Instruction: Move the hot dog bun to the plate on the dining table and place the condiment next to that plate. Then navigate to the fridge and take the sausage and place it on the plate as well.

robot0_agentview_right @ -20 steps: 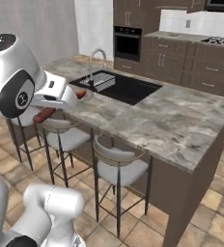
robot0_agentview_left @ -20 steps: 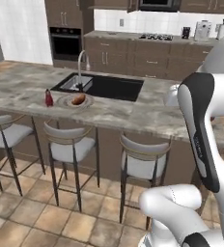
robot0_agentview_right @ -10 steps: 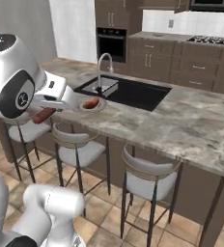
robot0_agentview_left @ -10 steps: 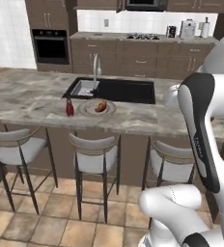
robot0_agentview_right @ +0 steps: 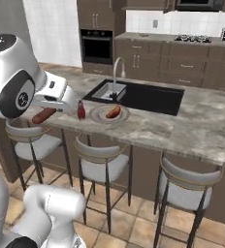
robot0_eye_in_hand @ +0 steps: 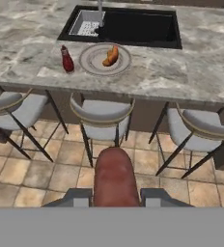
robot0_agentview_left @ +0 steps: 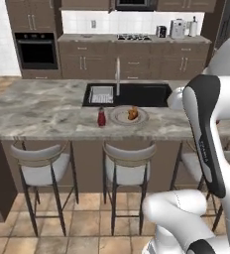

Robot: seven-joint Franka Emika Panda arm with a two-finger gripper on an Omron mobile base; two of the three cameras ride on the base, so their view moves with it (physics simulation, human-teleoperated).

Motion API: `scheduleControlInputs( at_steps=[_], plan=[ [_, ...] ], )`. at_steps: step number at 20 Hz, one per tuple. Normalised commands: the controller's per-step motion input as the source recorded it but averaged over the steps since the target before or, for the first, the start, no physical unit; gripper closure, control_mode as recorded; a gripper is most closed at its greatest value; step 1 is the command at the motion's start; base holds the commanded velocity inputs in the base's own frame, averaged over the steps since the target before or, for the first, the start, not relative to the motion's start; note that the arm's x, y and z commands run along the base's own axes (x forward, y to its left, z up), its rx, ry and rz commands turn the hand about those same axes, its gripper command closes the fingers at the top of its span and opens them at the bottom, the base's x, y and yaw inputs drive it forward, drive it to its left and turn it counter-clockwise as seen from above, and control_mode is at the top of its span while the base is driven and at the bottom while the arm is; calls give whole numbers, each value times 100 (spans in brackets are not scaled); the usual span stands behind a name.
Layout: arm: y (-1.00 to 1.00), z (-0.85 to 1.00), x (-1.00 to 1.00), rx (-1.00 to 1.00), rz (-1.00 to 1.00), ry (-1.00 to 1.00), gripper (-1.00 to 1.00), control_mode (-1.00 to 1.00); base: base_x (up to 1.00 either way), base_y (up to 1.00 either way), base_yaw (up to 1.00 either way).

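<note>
Sausage in the grip, bun already on the plate

The gripper [robot0_eye_in_hand: 115, 197] was clamped on the sausage [robot0_eye_in_hand: 115, 178], which stuck up at the bottom centre of the hand view; in the right base view it sat at middle left. Up top, the hot dog bun [robot0_eye_in_hand: 111, 55] lay on the plate [robot0_eye_in_hand: 91, 61] on the dining table [robot0_eye_in_hand: 191, 72], with the condiment [robot0_eye_in_hand: 66, 59] standing just left of the plate, in front of the black sink [robot0_eye_in_hand: 133, 29]. Three stools [robot0_eye_in_hand: 102, 113] lined the near edge.

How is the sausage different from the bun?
The thin dark-red sausage is slimmer and darker than the oblong orange-tan bun. The sausage is gripped in the pincer above the floor, short of the table; the bun lies on the round grey plate. Both are oblong.
</note>
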Motion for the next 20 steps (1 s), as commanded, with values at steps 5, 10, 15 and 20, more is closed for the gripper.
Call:
scheduleControlInputs(
  at_steps=[5,10,15,20],
  plan=[
    [0,0,0,0,0,0,100,100,50,100,-30],
    [0,0,0,0,0,0,100,100,84,58,-25],
    [0,0,0,0,0,0,100,100,99,0,-12],
    [-6,-11,26,0,0,9,100,-100,53,-10,-3]
  ],
)
